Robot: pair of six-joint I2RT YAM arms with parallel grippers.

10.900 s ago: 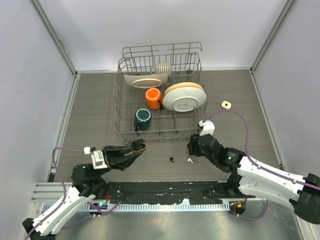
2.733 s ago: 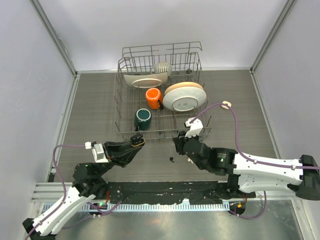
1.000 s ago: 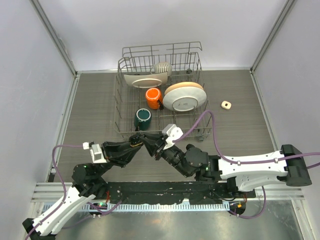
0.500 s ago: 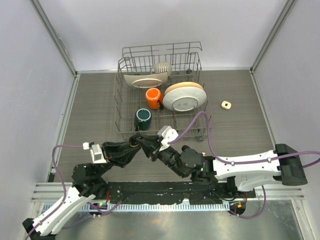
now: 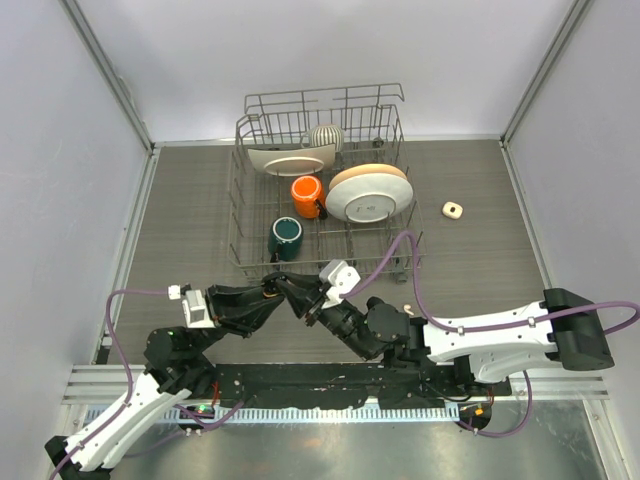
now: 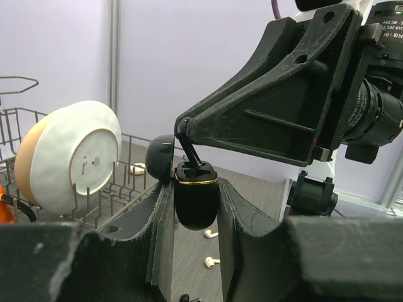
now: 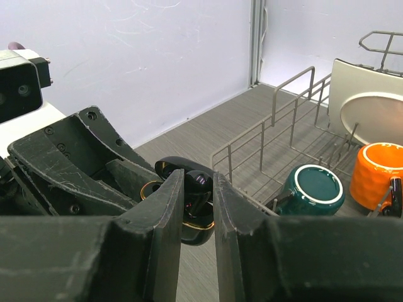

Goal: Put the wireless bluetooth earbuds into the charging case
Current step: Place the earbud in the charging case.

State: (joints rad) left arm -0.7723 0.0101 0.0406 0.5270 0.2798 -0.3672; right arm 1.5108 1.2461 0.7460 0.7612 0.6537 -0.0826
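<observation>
Clamping the open black charging case (image 6: 196,202) upright at centre frame, left gripper (image 5: 268,291) steadies it so right gripper (image 5: 299,297), pinching a black earbud (image 6: 191,153), can seat the stem.

The charging case (image 6: 196,201) is glossy black plastic, gilt-rimmed; the dish rack (image 5: 386,122) is dull grey wire.
</observation>
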